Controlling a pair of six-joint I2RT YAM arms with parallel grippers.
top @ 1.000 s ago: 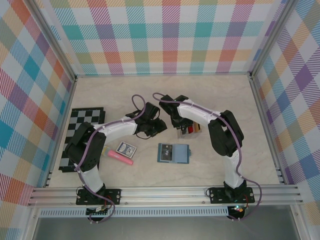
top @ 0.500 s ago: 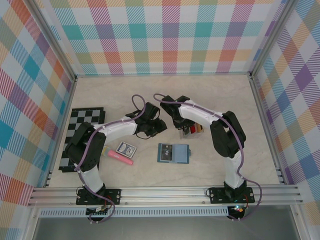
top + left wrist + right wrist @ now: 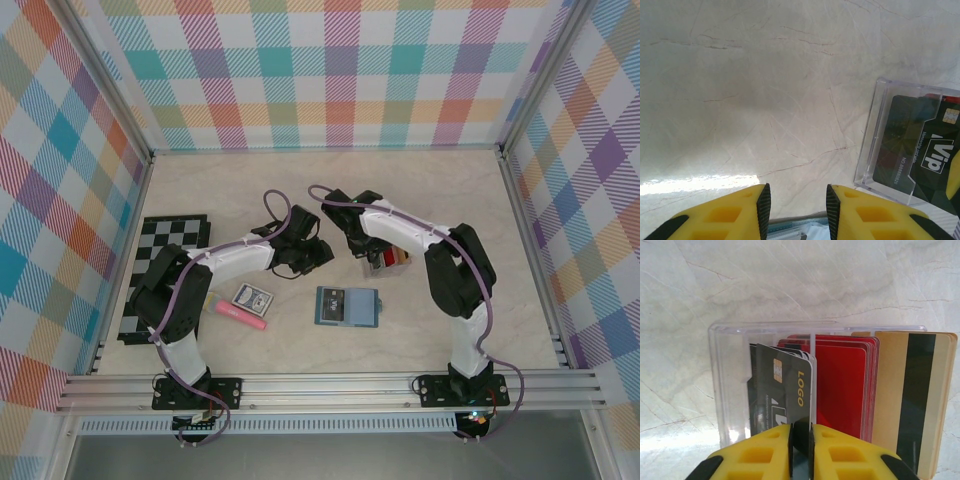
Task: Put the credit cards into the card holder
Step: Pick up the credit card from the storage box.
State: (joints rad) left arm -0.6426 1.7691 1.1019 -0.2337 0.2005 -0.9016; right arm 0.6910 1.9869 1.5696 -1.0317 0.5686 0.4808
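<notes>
- Plaid walls in many colours close in a pale, marble-look tabletop (image 3: 450,200) on three sides.
- At mid-table, the credit cards (image 3: 391,259) sit in a clear case (image 3: 730,380), just right of centre.
- From the right wrist, they lie fanned side by side: a black card (image 3: 780,390) on the left, red cards (image 3: 840,385) in the middle and a tan-gold card (image 3: 920,400) on the right.
- Their long sides run straight away from the right pincer (image 3: 801,435), with the short ends facing it.
- That pincer's jaws are drawn in to a thin slit. The near short edge of the black card sits in it, so it looks clamped on that card.
- The left pincer (image 3: 796,197) hovers just left of the case, jaws apart and holding nothing.
- The card holder (image 3: 347,306) lies flat on the tabletop, nearer than the cards and a little to their left. It is apart from the case, and its long axis runs left to right.
- The holder is near both pincers, but the right arm has the card, so the carry looks like a short pull toward the near side and slightly left.
- The card's long axis would probably need little or no turning to line up with a slot. From above I cannot tell which way the slots open.
</notes>
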